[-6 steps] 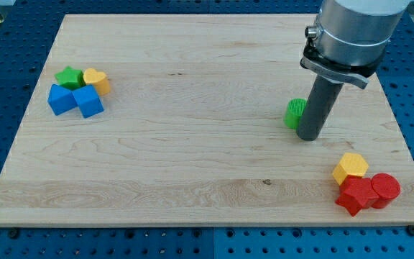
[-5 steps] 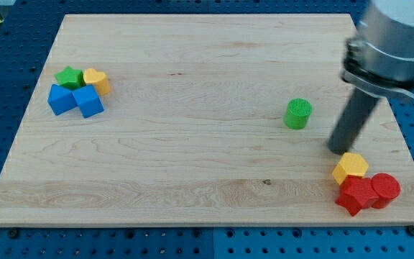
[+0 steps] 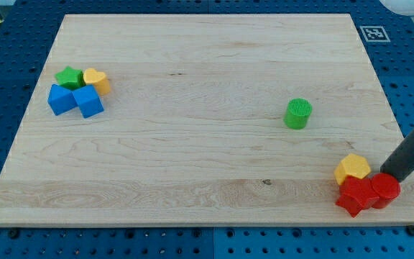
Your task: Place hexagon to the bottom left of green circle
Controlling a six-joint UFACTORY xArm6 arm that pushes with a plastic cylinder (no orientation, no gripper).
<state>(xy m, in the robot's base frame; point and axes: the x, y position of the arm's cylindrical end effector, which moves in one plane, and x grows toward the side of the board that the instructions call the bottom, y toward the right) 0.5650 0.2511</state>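
Observation:
The yellow hexagon [image 3: 352, 169] lies near the view's bottom right corner of the wooden board [image 3: 192, 108], touching a red star-like block [image 3: 355, 196] and a red cylinder [image 3: 386, 190] below it. The green circle [image 3: 298, 114] stands alone, up and to the left of the hexagon. My tip [image 3: 389, 175] is at the board's right edge, just right of the yellow hexagon and just above the red cylinder; whether it touches them cannot be told.
A cluster sits at the view's upper left: a green star [image 3: 69, 76], a yellow heart [image 3: 96, 79] and two blue blocks [image 3: 62, 99] [image 3: 88, 101]. A blue pegboard surrounds the board.
The rod has moved from beside the green circle down and to the right, past the top of the yellow hexagon, to the board's right edge. The blocks have barely moved.

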